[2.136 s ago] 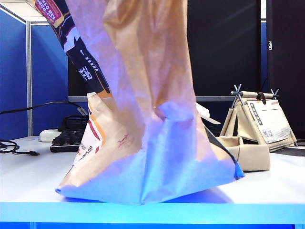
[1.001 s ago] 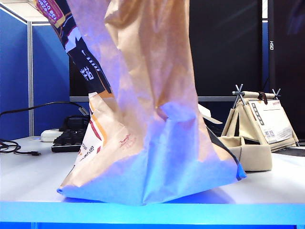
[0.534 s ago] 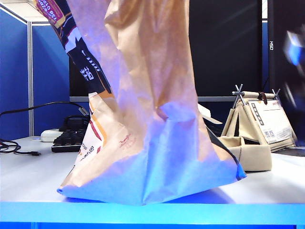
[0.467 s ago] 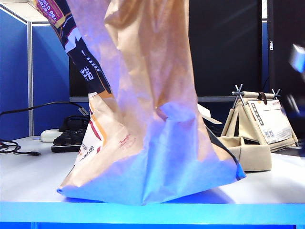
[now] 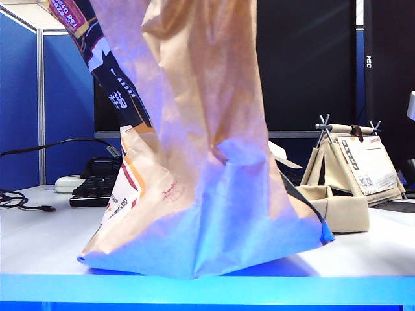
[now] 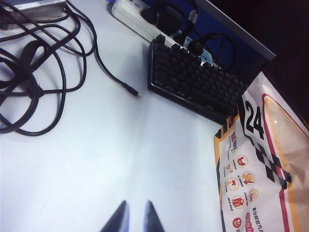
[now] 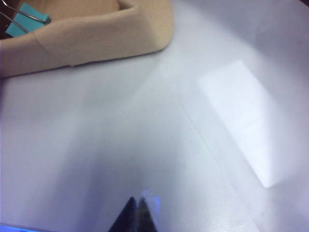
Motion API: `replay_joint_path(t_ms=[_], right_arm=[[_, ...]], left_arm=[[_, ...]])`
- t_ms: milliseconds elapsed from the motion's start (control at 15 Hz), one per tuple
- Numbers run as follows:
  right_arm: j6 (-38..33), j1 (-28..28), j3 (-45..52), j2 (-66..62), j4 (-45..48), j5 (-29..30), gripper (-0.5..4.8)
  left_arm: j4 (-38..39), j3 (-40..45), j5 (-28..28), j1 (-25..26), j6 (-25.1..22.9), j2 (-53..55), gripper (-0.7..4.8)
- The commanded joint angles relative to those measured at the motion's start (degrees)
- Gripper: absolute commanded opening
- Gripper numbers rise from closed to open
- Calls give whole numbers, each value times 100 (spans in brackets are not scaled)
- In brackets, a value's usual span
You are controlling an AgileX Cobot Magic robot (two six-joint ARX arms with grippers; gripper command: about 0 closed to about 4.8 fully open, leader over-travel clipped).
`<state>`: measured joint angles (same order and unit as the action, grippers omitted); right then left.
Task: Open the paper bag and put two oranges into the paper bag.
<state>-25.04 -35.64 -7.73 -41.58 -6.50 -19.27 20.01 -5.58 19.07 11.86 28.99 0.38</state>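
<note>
While the right fingers are sitting pressed together and the left ones a little apart, with nothing between them, I am reading this as a reset, not a grasp. I am seeing the left gripper (image 6: pixel 134 218) as two dark tips at the bottom edge of the left wrist view, slightly apart over bare white table (image 6: pixel 96 159), with the printed face of the paper bag (image 6: pixel 263 174) filling the lower right of that frame, near but apart. Farther out, a black keyboard (image 6: pixel 195 82) is lying at upper centre and a tangle of black cable (image 6: pixel 38 72) at upper left. The right gripper (image 7: pixel 137 212) is closed and empty at the bottom of the right wrist view, hovering above the table, the low beige tray (image 7: pixel 87 34) with its blue binder clip (image 7: pixel 29 17) at upper left. In the exterior view the bag is standing tall at centre, hiding whether its mouth is open. I am finding no oranges anywhere, so I judge they are already inside or out of sight.
</note>
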Motion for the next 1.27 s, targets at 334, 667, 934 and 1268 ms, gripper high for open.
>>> replay_joint_path(t_ms=[334,667,934,1268], right_arm=[[-24,940,28,2275,-424,273,-5],[-22,4199,319,4159,-197,201,-4],[-13,4656,769,4144,-70,-470,-5],[-15,3963,772,4144,72,-483,-5]], left_arm=[[-245,236,9,-7,-4,-11,52],[-1285,503,-142,-1427,-50,-13,53],[-1235,503,28,-2964,-48,-13,52],[-1235,503,48,-2277,-50,-13,53]])
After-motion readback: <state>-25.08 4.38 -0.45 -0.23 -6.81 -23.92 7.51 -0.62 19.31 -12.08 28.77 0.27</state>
